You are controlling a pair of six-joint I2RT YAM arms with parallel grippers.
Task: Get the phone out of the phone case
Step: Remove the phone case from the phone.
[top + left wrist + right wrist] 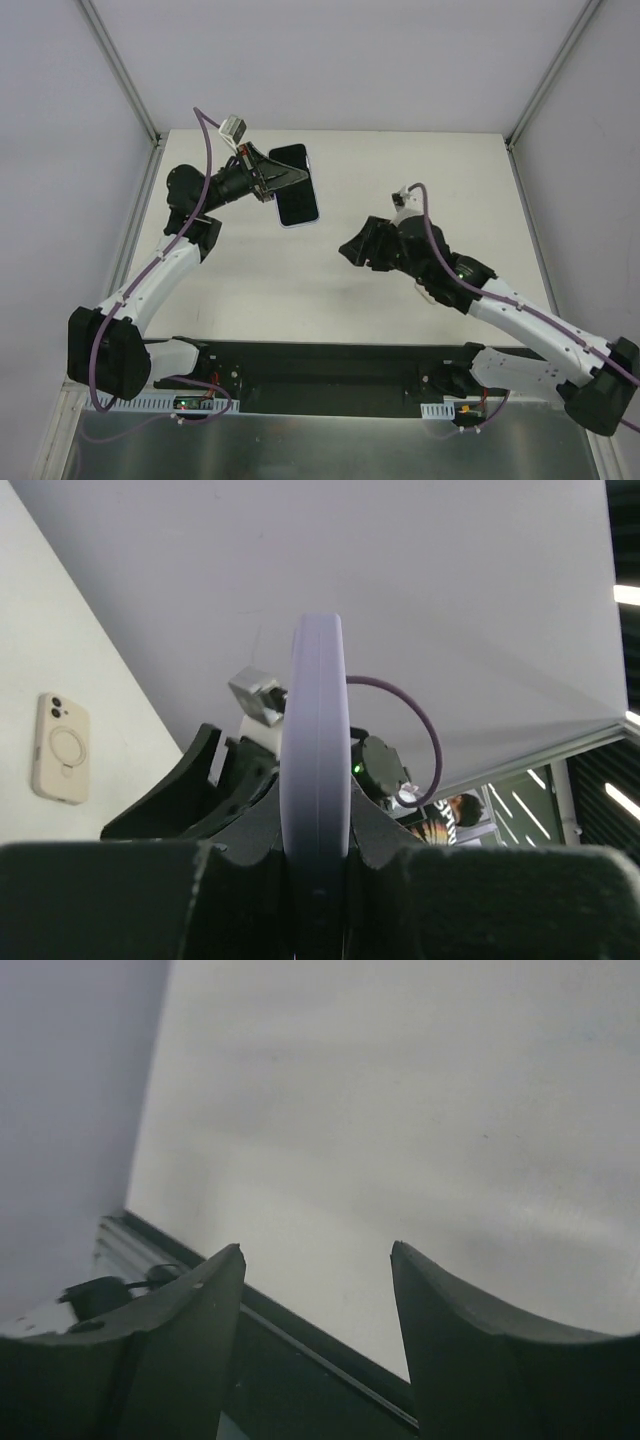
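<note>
Phone case point(316, 780), lavender, in left jaws

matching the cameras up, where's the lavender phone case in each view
top external: lavender phone case left of centre, held by the left gripper
left wrist: centre, edge-on between the jaws
right wrist: not in it
shared landmark: right arm's purple cable, top and left wrist

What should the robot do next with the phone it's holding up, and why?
Probably swing the right gripper over to the free end of the phone. The left gripper is clamped on the phone and holds it up edge-on, while the right gripper hangs open and apart from it, holding nothing. Pulling it apart likely needs two grips.
</note>
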